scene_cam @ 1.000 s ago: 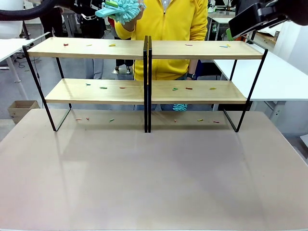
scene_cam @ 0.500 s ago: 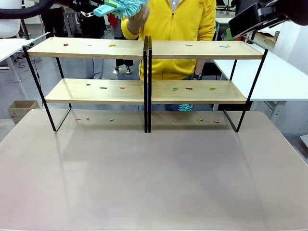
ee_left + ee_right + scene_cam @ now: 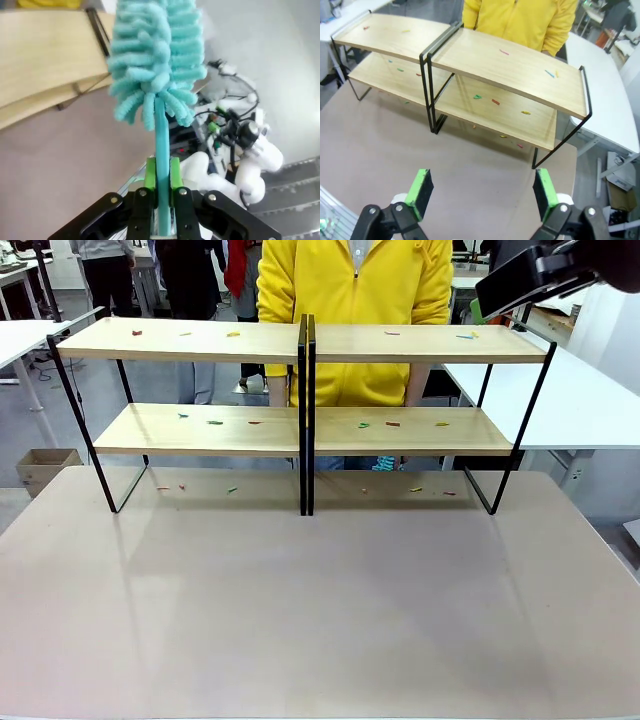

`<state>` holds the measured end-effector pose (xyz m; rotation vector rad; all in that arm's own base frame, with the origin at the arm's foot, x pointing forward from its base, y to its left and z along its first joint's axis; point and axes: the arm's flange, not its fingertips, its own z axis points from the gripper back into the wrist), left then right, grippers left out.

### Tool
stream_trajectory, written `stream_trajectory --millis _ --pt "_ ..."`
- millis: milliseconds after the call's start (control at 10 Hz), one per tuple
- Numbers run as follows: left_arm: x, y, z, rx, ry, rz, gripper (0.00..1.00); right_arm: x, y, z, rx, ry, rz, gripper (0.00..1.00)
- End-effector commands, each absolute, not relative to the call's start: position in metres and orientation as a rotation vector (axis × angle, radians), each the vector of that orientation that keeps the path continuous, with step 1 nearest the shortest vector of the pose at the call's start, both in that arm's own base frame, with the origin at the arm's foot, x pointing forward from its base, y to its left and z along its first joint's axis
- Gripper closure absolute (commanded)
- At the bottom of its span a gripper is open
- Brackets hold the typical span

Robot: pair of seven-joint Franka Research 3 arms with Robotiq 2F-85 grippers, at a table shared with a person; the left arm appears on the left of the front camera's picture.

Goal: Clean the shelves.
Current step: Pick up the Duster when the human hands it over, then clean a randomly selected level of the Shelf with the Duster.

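The shelves (image 3: 300, 340) stand across the far half of the table, two joined two-tier racks of light wood on black frames; they also appear in the right wrist view (image 3: 510, 65). Small coloured scraps lie on the boards (image 3: 233, 334) and on the table beneath. My left gripper (image 3: 162, 175) is shut on the thin handle of a teal fluffy duster (image 3: 155, 55), whose head points up past a shelf corner (image 3: 45, 55). My right gripper (image 3: 482, 195) hangs open high above the table, facing the shelves. Part of the right arm (image 3: 530, 275) shows at the top right.
A person in a yellow top (image 3: 350, 300) stands close behind the shelves, with something small and teal (image 3: 385, 464) low behind the bottom board. The brown table (image 3: 320, 620) is bare in front. A white table (image 3: 590, 400) is at the right, a cardboard box (image 3: 45, 465) at the left.
The duster and the left gripper, at the top left of the front view with the person's hand on the duster, have risen out of that view. The person's arm has dropped.
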<state>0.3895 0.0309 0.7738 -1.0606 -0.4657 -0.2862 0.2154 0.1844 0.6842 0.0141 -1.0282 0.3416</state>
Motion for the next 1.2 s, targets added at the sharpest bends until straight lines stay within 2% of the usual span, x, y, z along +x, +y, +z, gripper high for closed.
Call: stream_trajectory --millis 0,100,300,500,600,1100 --pt "0.320 0.110 0.777 -0.958 -0.660 -0.215 1.00 0.215 0.184 0.684 0.013 -1.030 0.336 0.00" --pt "0.288 0.143 0.775 -0.901 -0.711 -0.139 1.00 0.215 0.184 0.684 0.013 -1.030 0.336 0.00" --pt "0.227 0.195 0.750 -0.867 -0.658 -0.158 1.00 0.215 0.184 0.684 0.013 -1.030 0.336 0.00" --pt "0.194 0.231 0.723 -0.857 -0.809 0.191 1.00 0.215 0.184 0.684 0.013 -1.030 0.336 0.00" --pt "0.208 0.219 0.753 -0.872 -0.696 -0.061 1.00 0.215 0.184 0.684 0.013 -1.030 0.336 0.00" --pt "0.208 0.219 0.753 -0.872 -0.696 -0.061 1.00 0.215 0.184 0.684 0.013 -1.030 0.336 0.00"
